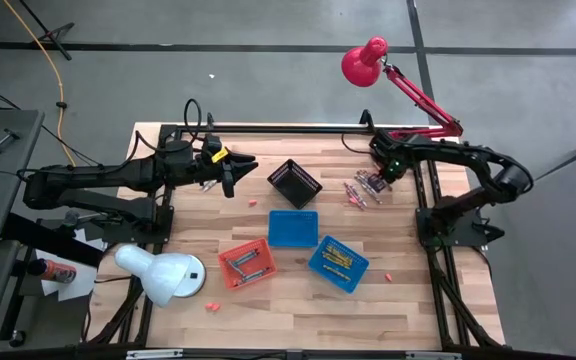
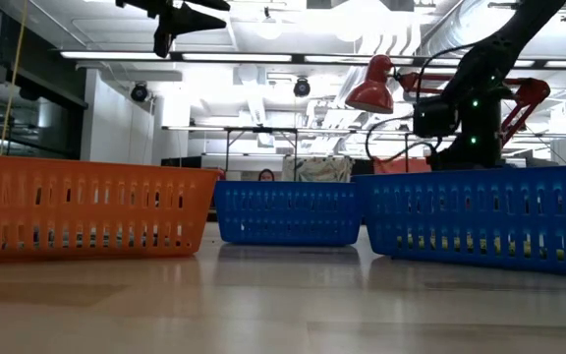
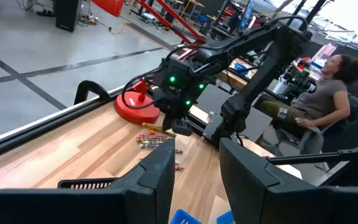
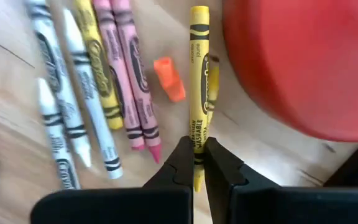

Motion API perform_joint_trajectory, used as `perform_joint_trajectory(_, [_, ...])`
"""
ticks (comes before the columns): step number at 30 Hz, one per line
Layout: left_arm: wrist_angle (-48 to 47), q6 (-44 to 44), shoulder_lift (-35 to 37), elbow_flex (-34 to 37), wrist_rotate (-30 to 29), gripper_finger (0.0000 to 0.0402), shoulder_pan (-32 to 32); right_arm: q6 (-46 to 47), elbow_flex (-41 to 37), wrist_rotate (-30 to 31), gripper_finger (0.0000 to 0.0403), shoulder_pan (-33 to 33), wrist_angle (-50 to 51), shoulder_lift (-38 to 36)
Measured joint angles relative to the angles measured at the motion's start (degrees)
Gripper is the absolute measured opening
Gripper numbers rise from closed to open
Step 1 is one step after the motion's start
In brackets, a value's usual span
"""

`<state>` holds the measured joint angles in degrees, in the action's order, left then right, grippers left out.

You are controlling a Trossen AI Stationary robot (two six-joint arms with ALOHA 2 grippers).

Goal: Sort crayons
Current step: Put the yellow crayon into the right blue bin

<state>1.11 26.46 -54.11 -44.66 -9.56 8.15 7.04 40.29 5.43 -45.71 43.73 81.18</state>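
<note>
Pinched between the dark fingertips of the right gripper [image 4: 198, 163]: one yellow paper-wrapped wax crayon [image 4: 198, 74], seized near its lower end, jutting straight ahead; probably chosen for lying apart from the rest, easy to nip cleanly; just beside the jaws on one flank, the loose row of crayons [image 4: 89, 93], white, yellow and pink, flat on the pale wood tabletop [image 4: 17, 37]; between row and held stick, a small orange crayon stub [image 4: 169, 78]; on the opposite flank, close by, the round red lamp base [image 4: 303, 62]; left gripper [image 1: 240, 172] hanging high and well apart, fingers parted, empty; blue mesh basket holding yellow sticks [image 1: 338, 263] likely the destination.
</note>
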Motion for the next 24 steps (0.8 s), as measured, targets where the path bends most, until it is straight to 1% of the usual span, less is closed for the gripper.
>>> perform_joint_trajectory(3, [0.01, -0.02, -0.02, 0.0, 0.0, 0.0113, 0.01, 0.18, -0.09, 0.02, 0.0004, 0.0, 2.05, -1.41])
perform_joint_trajectory(6, [0.0, -0.02, -0.01, 0.0, 0.0, 0.0113, 0.02, 1.13, -0.07, -0.59, 0.0003, 0.0, 1.97, -3.3])
perform_joint_trajectory(10, [0.0, -0.06, -0.02, 0.0, 0.0, 0.0113, 0.01, 3.61, -0.07, -5.79, 0.0003, 0.58, 1.62, -7.79])
perform_joint_trajectory(13, [-0.01, -0.99, -0.02, 0.0, 0.0, 0.0113, 0.02, 6.22, -0.03, -11.46, 0.0003, 3.06, -2.15, -12.38])
perform_joint_trajectory(15, [-0.01, -1.54, -0.02, 0.0, 0.0, 0.0113, -0.01, 9.11, -0.02, -15.2, 0.0002, 5.77, -6.79, -15.23])
perform_joint_trajectory(18, [-0.01, -1.6, -0.02, 0.01, 0.0, 0.0113, 0.01, 15.52, 0.04, -18.84, 0.0002, 11.09, -17.54, -18.6])
perform_joint_trajectory(21, [0.01, -2.45, -0.02, 0.0, 0.0, 0.0113, 0.0, 21.72, 0.04, -18.84, 0.0002, 17.45, -31.42, -19.84])
perform_joint_trajectory(24, [0.31, -3.64, -0.11, 0.0, 0.0, 0.0113, 0.0, 25.38, 0.07, -16.32, 0.0002, 23.87, -47.15, -18.93])
